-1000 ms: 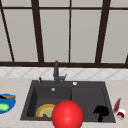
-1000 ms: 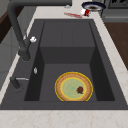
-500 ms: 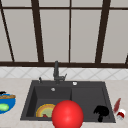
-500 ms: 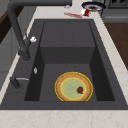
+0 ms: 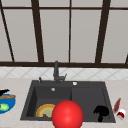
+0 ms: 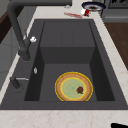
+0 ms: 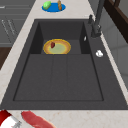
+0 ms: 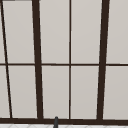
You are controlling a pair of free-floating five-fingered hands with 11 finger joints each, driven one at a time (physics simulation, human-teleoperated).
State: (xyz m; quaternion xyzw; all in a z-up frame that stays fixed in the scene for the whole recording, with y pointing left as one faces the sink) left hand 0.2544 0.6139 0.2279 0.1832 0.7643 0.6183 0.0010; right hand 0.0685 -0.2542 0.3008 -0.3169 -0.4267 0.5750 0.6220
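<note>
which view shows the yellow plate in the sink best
The left side view: the yellow plate lies whole on the floor of the sink, with a small red bit on it. The right side view has it whole too, but farther off. In the front view the red ball covers part of it.

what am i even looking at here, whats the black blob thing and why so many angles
These are simulator renders of a kitchen sink. The robot is just two floating black hands. In the front view, the right hand hangs over the sink's shallow right half, fingers curled, holding nothing that I can see. The left hand is above a blue plate on the left counter.

The red ball sits close to the front camera. A yellow plate lies in the deep basin, with a small red bit on it. On the right counter lie a piece of red meat and a red-and-white object.

The side views look along the sink; the upper view faces the window.
</note>
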